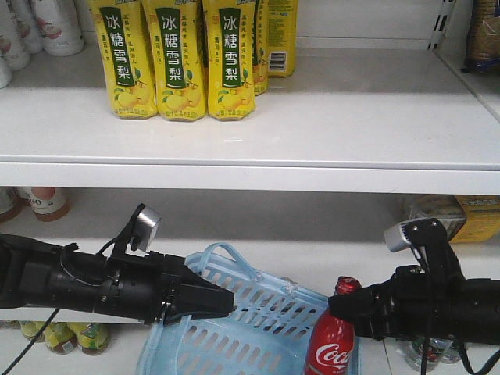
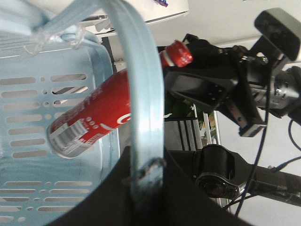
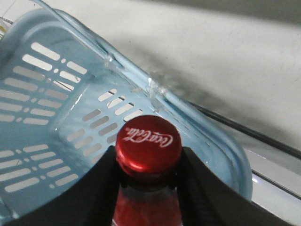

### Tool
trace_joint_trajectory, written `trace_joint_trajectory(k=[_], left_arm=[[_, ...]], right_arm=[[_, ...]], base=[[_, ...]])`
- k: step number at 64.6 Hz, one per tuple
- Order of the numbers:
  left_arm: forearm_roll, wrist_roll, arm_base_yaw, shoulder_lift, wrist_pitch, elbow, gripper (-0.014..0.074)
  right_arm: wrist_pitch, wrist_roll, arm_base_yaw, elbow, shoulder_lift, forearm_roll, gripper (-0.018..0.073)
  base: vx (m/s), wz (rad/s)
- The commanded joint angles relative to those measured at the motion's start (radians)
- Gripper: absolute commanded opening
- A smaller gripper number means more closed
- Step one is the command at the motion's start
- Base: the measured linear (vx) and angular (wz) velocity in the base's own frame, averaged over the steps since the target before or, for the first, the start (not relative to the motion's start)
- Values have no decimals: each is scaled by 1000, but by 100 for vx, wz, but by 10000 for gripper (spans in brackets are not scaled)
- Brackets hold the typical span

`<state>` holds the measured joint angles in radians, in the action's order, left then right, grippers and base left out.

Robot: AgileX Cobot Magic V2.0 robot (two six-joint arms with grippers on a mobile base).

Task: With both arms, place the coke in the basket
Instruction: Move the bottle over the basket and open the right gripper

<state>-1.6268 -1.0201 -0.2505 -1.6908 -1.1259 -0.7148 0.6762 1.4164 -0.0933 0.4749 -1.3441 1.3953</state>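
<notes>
The coke, a small red-wrapped bottle with a red cap, hangs upright inside the right end of the pale blue basket. My right gripper is shut on its neck, just under the cap. My left gripper is shut on the basket's handle and holds the basket tilted. The left wrist view shows the coke in front of the basket's slotted wall. The right wrist view looks down into the basket.
A white shelf above carries several yellow pear-drink bottles. More jars and packets stand on the lower shelf behind the arms. The basket's loop handle stands up in my left gripper.
</notes>
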Motion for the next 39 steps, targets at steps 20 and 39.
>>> trace_joint_trajectory(k=[20,39], left_arm=[[-75,-19,-4,44,-55,-20,-6],[-75,-19,-4,44,-55,-20,-6]], right_arm=[[100,73,1,31,-98,57,164],[99,66,1,31,-103,57,326]], base=[[0,0],[0,0]])
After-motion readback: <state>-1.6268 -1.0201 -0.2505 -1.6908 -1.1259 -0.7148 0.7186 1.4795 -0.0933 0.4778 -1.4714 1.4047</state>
